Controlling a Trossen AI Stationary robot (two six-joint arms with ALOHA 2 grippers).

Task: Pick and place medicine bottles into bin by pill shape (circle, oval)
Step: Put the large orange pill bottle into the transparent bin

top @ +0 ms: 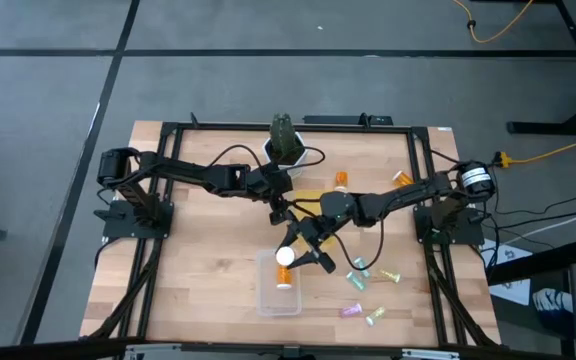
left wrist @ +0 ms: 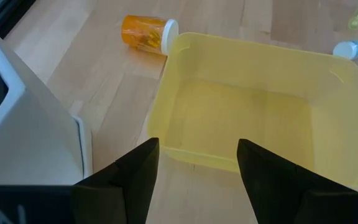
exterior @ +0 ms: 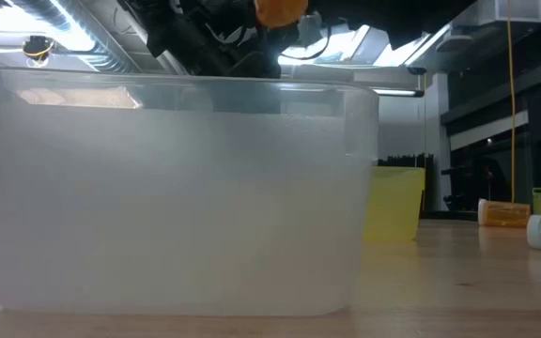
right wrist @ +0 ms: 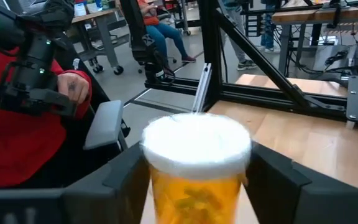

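Wooden planks make up the table (top: 208, 250), and reading the high view as a clock face with its top edge at twelve, the work is going on near the centre. One orange medicine bottle (right wrist: 194, 168) with a white cap is hanging between the fingers of the right hand (top: 296, 256), directly above the clear bin (top: 278, 300) that is sitting just toward six o'clock from the middle. The fingers are flanking the bottle closely, but I cannot tell whether they are pinching it or letting it go. An orange patch is showing under the cap inside the clear bin; whether that is this bottle's body or another one already lying there, I cannot tell. The yellow bin (left wrist: 260, 106), lying just toward twelve of the centre, is holding nothing in the left wrist view, and the left hand (left wrist: 197, 149) is hovering over its edge with fingers spread and empty. Two orange bottles (top: 341, 180) are lying toward one o'clock, beyond the yellow bin, and a cluster of about five pale green and pink bottles (top: 363, 290) is lying toward four and five o'clock, beside the clear bin. A white pot with a plant (top: 284, 145) is standing at twelve. Judging by this, the sorting is only beginning: at most one or two bottles are reaching the clear bin, none the yellow one, and roughly seven are waiting on the table.
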